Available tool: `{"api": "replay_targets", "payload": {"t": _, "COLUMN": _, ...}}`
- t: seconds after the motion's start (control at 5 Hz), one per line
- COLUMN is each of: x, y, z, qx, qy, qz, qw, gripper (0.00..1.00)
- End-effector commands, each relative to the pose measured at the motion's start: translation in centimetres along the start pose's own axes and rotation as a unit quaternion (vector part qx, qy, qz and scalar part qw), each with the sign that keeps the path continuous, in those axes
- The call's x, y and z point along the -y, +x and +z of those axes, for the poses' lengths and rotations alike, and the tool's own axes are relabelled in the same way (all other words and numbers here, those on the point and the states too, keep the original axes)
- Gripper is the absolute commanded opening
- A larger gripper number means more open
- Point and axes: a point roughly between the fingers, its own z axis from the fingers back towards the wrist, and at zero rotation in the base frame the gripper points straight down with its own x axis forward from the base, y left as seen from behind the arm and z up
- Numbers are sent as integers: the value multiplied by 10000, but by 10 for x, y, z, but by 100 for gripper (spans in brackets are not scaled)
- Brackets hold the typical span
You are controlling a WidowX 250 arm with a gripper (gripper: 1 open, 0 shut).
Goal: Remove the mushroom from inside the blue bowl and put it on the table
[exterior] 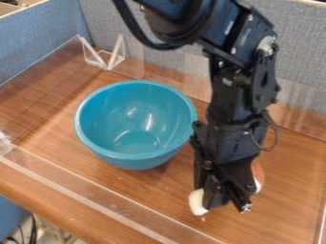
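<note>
The blue bowl (133, 122) stands empty on the wooden table (57, 105), left of centre. Just right of the bowl, my gripper (224, 193) points straight down, its dark fingers closed on the mushroom (199, 200). The cream stem sticks out at the lower left of the fingers and a bit of orange-brown cap shows on the right side. The mushroom hangs at or just above the tabletop near the front edge; I cannot tell whether it touches the wood.
Low clear acrylic walls (90, 195) run along the table's edges, the front one close below the gripper. A clear angled stand (105, 52) sits at the back left before a blue partition. Bare wood lies right of the arm.
</note>
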Motion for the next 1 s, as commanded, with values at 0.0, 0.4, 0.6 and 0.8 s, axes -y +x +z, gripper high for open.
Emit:
{"api": "replay_targets", "payload": {"t": 0.0, "x": 2, "y": -7, "z": 9, "qx": 168, "qy": 33, "qz": -67, "qw": 9998, "gripper": 100}}
{"api": "replay_targets", "payload": {"t": 0.4, "x": -1, "y": -20, "z": 7, "qx": 171, "qy": 66, "qz": -288, "qw": 9994, "gripper": 0}}
{"api": "replay_targets", "payload": {"t": 0.6, "x": -6, "y": -23, "z": 4, "qx": 150, "qy": 101, "qz": -451, "qw": 9988, "gripper": 0}}
{"api": "replay_targets", "payload": {"t": 0.8, "x": -8, "y": -21, "z": -3, "qx": 99, "qy": 137, "qz": -463, "qw": 9988, "gripper": 0}}
